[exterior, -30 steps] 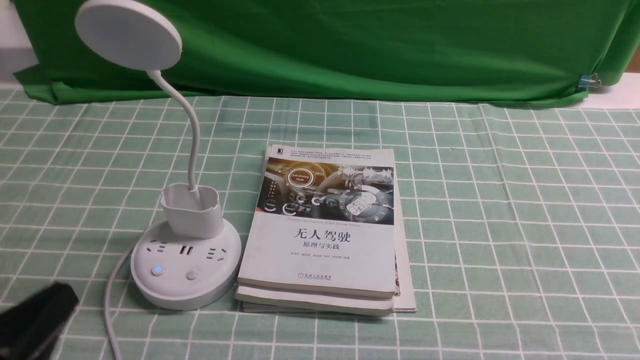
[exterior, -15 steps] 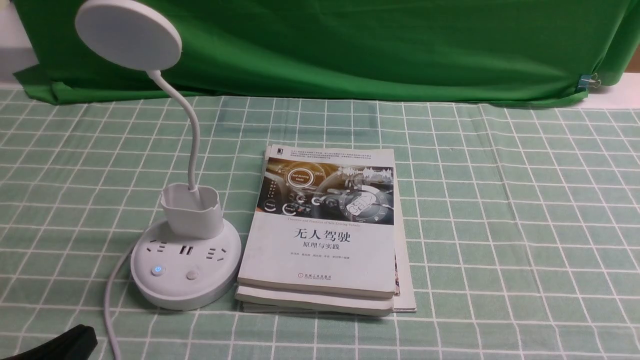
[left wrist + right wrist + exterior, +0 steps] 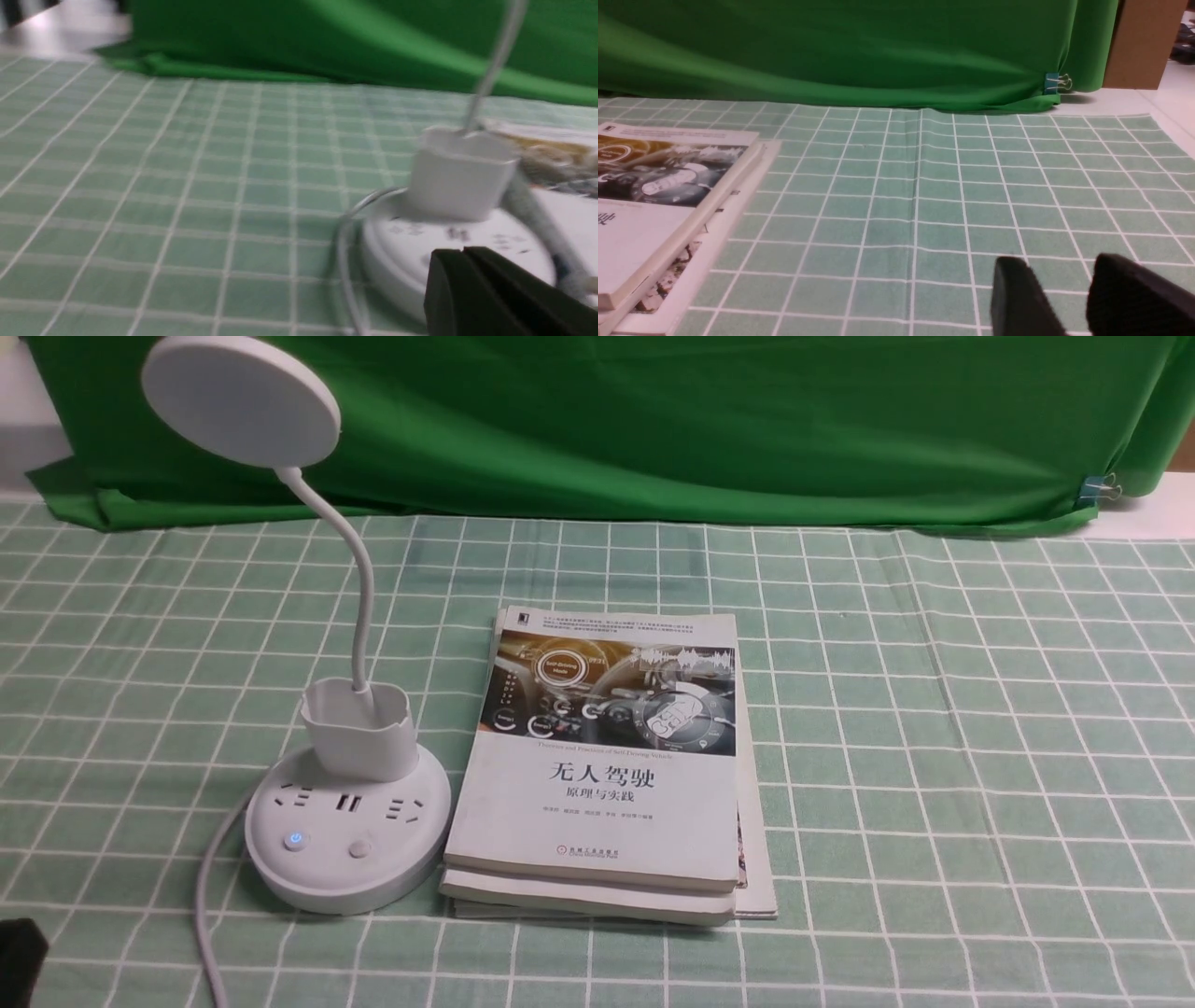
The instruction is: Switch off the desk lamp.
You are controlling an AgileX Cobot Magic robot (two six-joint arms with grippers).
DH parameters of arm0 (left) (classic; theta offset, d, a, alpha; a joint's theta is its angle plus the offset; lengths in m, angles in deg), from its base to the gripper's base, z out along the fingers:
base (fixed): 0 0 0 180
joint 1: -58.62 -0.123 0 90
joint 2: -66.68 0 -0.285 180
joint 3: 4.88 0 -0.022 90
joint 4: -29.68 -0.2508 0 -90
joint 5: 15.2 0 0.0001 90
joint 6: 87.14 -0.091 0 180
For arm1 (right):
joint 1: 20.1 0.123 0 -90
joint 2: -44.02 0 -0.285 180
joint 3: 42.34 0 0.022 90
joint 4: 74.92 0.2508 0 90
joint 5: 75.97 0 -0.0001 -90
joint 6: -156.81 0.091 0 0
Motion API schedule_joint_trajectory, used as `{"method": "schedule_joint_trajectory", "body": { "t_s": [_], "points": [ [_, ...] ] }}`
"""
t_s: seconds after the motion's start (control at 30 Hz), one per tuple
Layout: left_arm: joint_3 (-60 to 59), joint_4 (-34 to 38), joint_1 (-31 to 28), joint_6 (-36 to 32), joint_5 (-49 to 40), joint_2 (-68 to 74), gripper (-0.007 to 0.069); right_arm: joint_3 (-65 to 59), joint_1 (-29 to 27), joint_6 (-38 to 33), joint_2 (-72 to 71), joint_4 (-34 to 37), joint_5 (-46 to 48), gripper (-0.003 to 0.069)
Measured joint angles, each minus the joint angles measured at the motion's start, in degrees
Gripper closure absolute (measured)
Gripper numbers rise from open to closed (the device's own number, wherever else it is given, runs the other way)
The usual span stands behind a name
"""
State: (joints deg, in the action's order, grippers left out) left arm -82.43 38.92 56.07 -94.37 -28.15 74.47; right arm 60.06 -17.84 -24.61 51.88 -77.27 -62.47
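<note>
Green cloth hangs across the back of the table, and before it we see a pale green tablecloth ruled with white lines, a binder clip pinching the hanging cloth near its right end. On the left side of the table we have the desk lamp, upright on its round white base, its disc head raised on a curved gooseneck above the small cup holder. Of the two buttons on the base, the left one glows blue and the other shows no glow. A pale cord runs from the base toward the near edge of our view, and just to the right of the base lies a stack of books, the top one with a dashboard on its cover. Our left gripper is apart from the lamp, its dark fingertips brought together with nothing seen between them, and only a dark bit of it enters the front view at the near left corner. Our right gripper is open, a gap between its blurred fingers, over the tablecloth and well apart from the lamp
</note>
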Motion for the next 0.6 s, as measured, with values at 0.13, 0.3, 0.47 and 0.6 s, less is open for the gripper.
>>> {"method": "schedule_joint_trajectory", "body": {
  "t_s": [0.13,0.3,0.47,0.6],
  "points": [
    [-0.01,0.52,-0.96,3.36,-4.31,-0.09,0.0624,0.00,0.00,0.00,0.00,0.00,0.00,0.0417],
    [-0.01,0.65,-0.85,4.56,-4.64,-0.09,0.0624,0.00,0.00,0.00,0.00,0.00,0.00,0.0417],
    [-0.01,0.65,-0.85,4.56,-4.64,-0.09,0.0624,0.00,0.00,0.00,0.00,0.00,0.00,0.0417],
    [-0.01,0.65,-0.85,4.56,-4.64,-0.09,0.0624,0.00,0.00,0.00,0.00,0.00,0.00,0.0417]
  ]
}}
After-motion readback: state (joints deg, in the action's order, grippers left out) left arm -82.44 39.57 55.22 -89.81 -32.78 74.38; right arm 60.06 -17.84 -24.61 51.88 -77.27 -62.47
